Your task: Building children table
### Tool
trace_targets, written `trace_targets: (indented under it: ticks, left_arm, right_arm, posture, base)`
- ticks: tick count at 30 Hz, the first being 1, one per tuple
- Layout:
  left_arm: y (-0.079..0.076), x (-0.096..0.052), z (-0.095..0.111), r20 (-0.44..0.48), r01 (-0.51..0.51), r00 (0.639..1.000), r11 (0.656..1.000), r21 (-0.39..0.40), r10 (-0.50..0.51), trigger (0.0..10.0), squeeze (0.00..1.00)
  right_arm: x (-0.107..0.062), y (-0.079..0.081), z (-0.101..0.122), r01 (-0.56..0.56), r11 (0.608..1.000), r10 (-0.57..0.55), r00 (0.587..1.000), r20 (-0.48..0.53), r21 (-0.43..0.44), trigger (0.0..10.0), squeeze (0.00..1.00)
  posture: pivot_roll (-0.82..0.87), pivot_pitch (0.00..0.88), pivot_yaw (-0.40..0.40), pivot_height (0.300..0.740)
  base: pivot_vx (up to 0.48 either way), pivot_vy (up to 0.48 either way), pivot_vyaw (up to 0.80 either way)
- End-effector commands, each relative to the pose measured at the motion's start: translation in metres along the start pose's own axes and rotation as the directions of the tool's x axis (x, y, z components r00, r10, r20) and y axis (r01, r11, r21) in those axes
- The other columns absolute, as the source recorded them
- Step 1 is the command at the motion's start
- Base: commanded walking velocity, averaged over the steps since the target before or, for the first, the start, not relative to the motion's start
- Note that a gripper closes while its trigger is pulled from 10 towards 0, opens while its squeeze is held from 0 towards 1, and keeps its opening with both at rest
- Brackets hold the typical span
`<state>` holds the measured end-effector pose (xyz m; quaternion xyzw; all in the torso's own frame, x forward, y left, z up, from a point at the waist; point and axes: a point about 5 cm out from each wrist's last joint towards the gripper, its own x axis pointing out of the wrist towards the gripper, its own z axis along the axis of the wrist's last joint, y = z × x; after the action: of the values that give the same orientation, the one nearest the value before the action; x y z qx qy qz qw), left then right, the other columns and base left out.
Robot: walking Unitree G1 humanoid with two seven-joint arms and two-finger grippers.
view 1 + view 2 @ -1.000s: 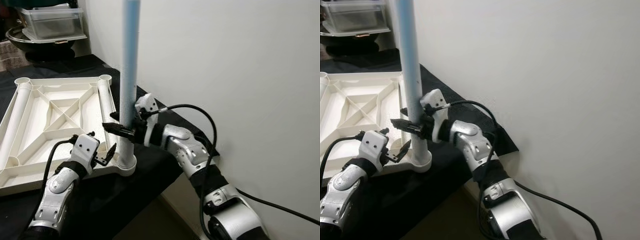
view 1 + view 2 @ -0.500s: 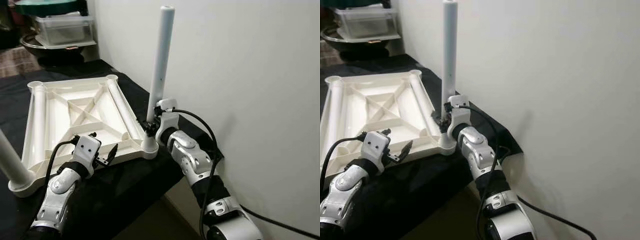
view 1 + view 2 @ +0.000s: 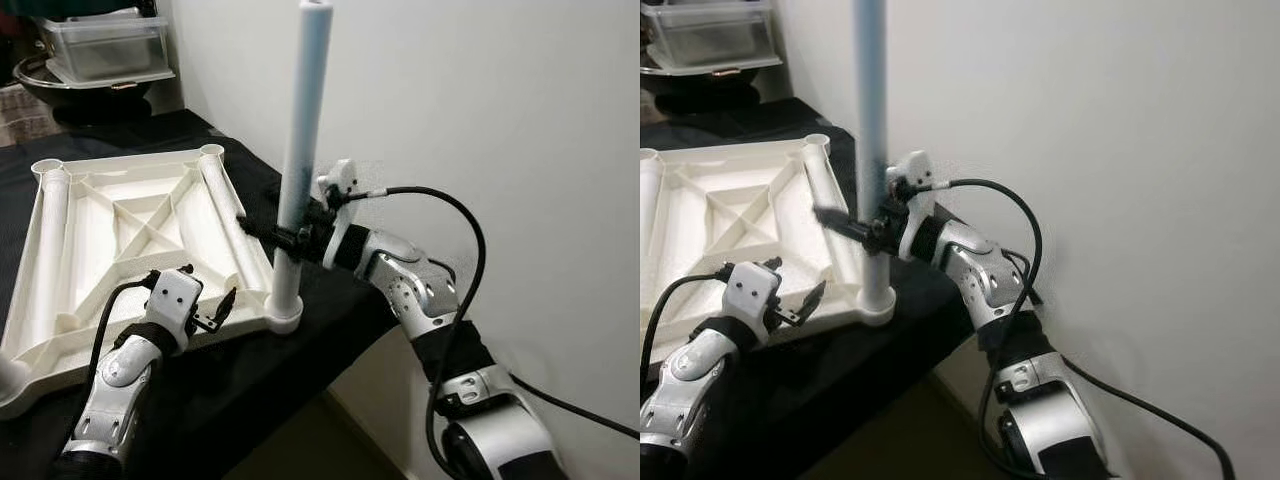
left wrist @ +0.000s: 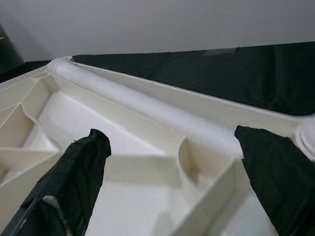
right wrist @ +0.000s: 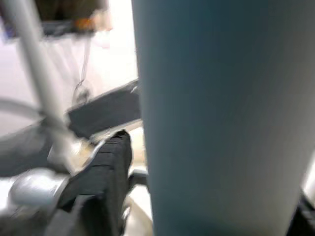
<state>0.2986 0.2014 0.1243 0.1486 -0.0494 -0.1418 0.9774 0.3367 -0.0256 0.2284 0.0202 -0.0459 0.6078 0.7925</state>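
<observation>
One upright leg (image 3: 300, 150) clamped by right end effector (image 3: 275, 232); left end effector (image 3: 222, 309) open beside tabletop (image 3: 120, 220).

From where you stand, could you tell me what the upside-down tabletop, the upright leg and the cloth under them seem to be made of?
The tabletop looks like moulded cream plastic: ribbed underside, smooth matte sheen. The leg, held by the right gripper, seems a matching plastic tube, tinted bluish by shade. The cloth looks like black matte fabric, perhaps felt.
</observation>
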Motion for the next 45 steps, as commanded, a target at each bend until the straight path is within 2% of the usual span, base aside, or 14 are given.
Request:
trace_targets:
  ticks: [1, 8, 9, 10, 12, 13, 14, 15, 20, 25, 26, 30, 31, 45]
  left_arm:
    - [-0.002, 0.001, 0.0, 0.0, 0.008, 1.0, 1.0, 0.007, -0.008, 10.0, 0.0]
    - [-0.001, -0.002, -0.001, -0.004, 0.004, 1.0, 1.0, 0.009, -0.004, 10.0, 0.0]
    - [-0.002, -0.001, -0.001, -0.004, 0.006, 1.0, 1.0, 0.009, -0.006, 10.0, 0.0]
    - [-0.002, -0.001, -0.001, -0.004, 0.006, 1.0, 1.0, 0.009, -0.006, 10.0, 0.0]
    - [-0.002, -0.001, -0.001, -0.004, 0.008, 1.0, 1.0, 0.009, -0.008, 10.0, 0.0]
    - [-0.003, 0.0, -0.001, -0.002, 0.011, 1.0, 1.0, 0.009, -0.011, 10.0, 0.0]
    - [-0.003, 0.0, -0.001, -0.002, 0.011, 1.0, 1.0, 0.009, -0.011, 10.0, 0.0]
    - [-0.003, 0.001, 0.0, 0.0, 0.012, 1.0, 1.0, 0.009, -0.012, 10.0, 0.0]
    - [-0.003, 0.001, -0.001, 0.0, 0.012, 1.0, 1.0, 0.009, -0.012, 10.0, 0.0]
    - [-0.005, 0.002, 0.0, 0.001, 0.015, 1.0, 1.0, 0.008, -0.015, 10.0, 0.0]
    - [-0.005, 0.002, 0.0, 0.002, 0.015, 1.0, 1.0, 0.007, -0.015, 10.0, 0.0]
    - [-0.005, 0.002, 0.0, 0.002, 0.015, 1.0, 1.0, 0.007, -0.015, 10.0, 0.0]
    - [-0.005, 0.002, 0.0, 0.002, 0.015, 1.0, 1.0, 0.008, -0.015, 10.0, 0.0]
    - [-0.006, -0.003, -0.004, -0.005, 0.012, 1.0, 1.0, 0.002, -0.012, 10.0, 0.0]
  right_arm:
    - [0.006, 0.009, -0.009, -0.067, 0.998, 0.067, 0.996, -0.051, -0.002, 0.0, 0.0]
    - [0.015, 0.005, -0.038, 0.115, 0.993, -0.104, 0.969, -0.222, 0.037, 0.0, 0.0]
    - [0.005, -0.02, -0.055, 0.435, 0.899, -0.404, 0.863, -0.303, 0.043, 0.0, 0.0]
    - [0.005, -0.02, -0.055, 0.435, 0.899, -0.404, 0.863, -0.303, 0.043, 0.0, 0.0]
    - [-0.005, -0.034, -0.067, 0.625, 0.78, -0.574, 0.732, -0.366, 0.027, 0.0, 0.0]
    - [-0.023, -0.046, -0.079, 0.774, 0.633, -0.708, 0.574, -0.412, -0.007, 0.0, 0.0]
    - [-0.023, -0.046, -0.079, 0.774, 0.633, -0.708, 0.574, -0.412, -0.007, 0.0, 0.0]
    - [-0.049, -0.056, -0.086, 0.894, 0.446, -0.823, 0.387, -0.417, -0.05, 0.0, 0.0]
    - [-0.077, -0.06, -0.095, 0.969, 0.24, -0.891, 0.197, -0.408, -0.055, 0.0, 0.0]
    - [-0.065, -0.055, -0.094, 0.949, 0.315, -0.872, 0.281, -0.4, -0.018, 0.0, 0.0]
    - [-0.057, -0.055, -0.089, 0.937, 0.351, -0.868, 0.328, -0.374, 0.007, 10.0, 0.0]
    - [-0.051, -0.056, -0.082, 0.935, 0.353, -0.879, 0.34, -0.336, 0.022, 10.0, 0.0]
    - [-0.045, -0.057, -0.073, 0.932, 0.358, -0.89, 0.359, -0.282, 0.057, 10.0, 1.0]
    - [-0.075, -0.031, -0.028, 0.861, 0.503, -0.864, 0.503, 0.014, 0.074, 10.0, 1.0]
  posture:
    - [0.06, 0.0, -0.147, 0.74]
    - [0.07, 0.0, -0.145, 0.74]
    - [0.06, 0.0, -0.138, 0.74]
    - [0.06, 0.0, -0.138, 0.74]
    - [0.06, 0.0, -0.138, 0.74]
    - [0.05, 0.0, -0.138, 0.74]
    - [0.05, 0.0, -0.138, 0.74]
    - [0.05, 0.0, -0.138, 0.74]
    - [0.05, 0.0, -0.134, 0.74]
    - [0.05, 0.0, -0.135, 0.74]
    - [0.05, 0.0, -0.135, 0.74]
    - [0.05, 0.0, -0.135, 0.74]
    - [0.05, 0.0, -0.135, 0.74]
    - [0.01, 0.0, -0.13, 0.74]
  base:
    - [0.0, 0.0, 0.0]
    - [0.0, 0.0, 0.0]
    - [0.0, 0.0, 0.0]
    - [0.0, 0.0, 0.0]
    - [0.0, 0.0, 0.0]
    - [0.0, 0.0, 0.0]
    - [0.0, 0.0, 0.0]
    - [0.0, 0.0, 0.0]
    - [0.0, 0.0, 0.0]
    - [0.0, 0.0, 0.0]
    - [0.0, 0.0, 0.0]
    - [0.0, 0.0, 0.0]
    - [0.0, 0.0, 0.0]
    - [0.0, 0.0, 0.0]
